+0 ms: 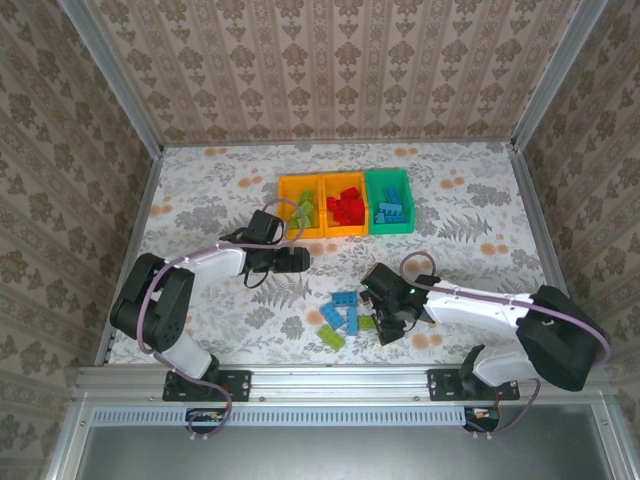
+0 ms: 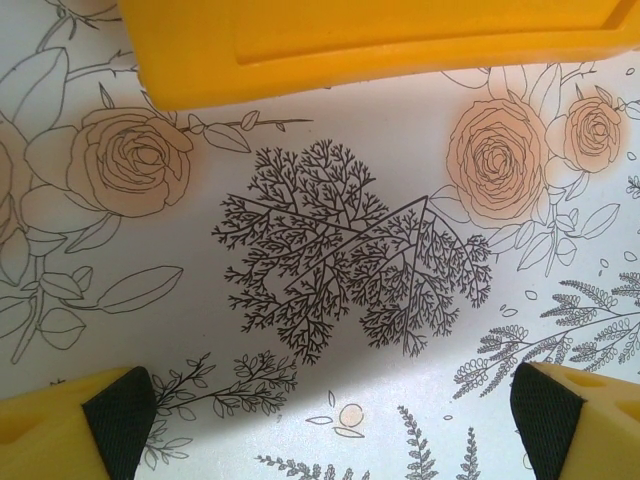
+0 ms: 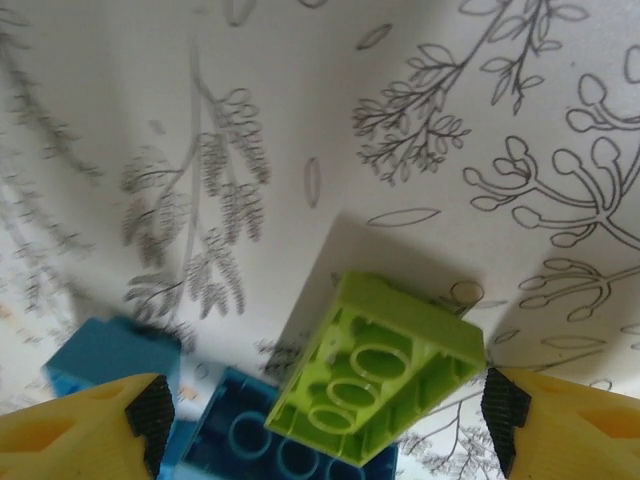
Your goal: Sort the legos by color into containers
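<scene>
Right gripper released: pads wide apart, lime brick sits between them with a clear gap to the left pad, and its corner is close by the right pad. Nothing is gripped. The brick is flipped, hollow underside and its row of tubes facing my wrist camera. It is tilted, with one end propped on a blue brick. In the wrist view its long axis runs lower left to upper right, roughly across the gap between my fingers. A second blue brick lies just beside the left finger.

From above, the right gripper is at the right edge of the loose pile of blue and lime pieces, on the floral table, near the arm bases.

Left gripper also released, pads far apart with bare tabletop between them, and an orange bin wall just ahead.

The bins sit in a row mid-table, touching:
- left orange bin: lime bricks
- middle orange bin: red bricks
- green bin: blue bricks
</scene>
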Available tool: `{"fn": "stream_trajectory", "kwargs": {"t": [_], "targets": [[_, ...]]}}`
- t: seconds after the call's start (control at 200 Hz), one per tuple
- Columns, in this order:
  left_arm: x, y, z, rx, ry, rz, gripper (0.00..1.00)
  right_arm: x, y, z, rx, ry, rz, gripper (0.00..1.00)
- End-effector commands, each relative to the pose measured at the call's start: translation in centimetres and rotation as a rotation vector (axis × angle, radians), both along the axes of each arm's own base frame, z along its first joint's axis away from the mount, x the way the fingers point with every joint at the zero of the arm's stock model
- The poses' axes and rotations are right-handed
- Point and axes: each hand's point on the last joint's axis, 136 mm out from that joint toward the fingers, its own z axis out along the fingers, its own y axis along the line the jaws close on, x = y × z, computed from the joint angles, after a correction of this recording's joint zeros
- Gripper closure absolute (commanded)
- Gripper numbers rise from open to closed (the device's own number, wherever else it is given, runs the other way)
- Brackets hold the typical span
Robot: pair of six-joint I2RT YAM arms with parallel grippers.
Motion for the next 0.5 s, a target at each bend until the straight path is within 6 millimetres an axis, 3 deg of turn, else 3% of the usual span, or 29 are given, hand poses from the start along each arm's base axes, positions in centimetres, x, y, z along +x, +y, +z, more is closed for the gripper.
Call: {"fn": "stream_trajectory", "kwargs": {"t": [0.0,0.19,0.49], "targets": [[0.4,-0.3,0.0,0.007,-0.021,-0.016,0.04,-0.5,0.9,-0.9,0.037,0.116,-0.148,0.19],[0.0,-0.4,0.2,-0.016,-0.017,-0.014,0.04,-0.8,-0.7,-2.5,-0.021,0.181,-0.143,0.34],[-1.4,0.6,0.2,0.018,-0.010,-0.014,0.04,0.5,-3.6,-3.8,-0.079,0.205,-0.120,0.64]]}}
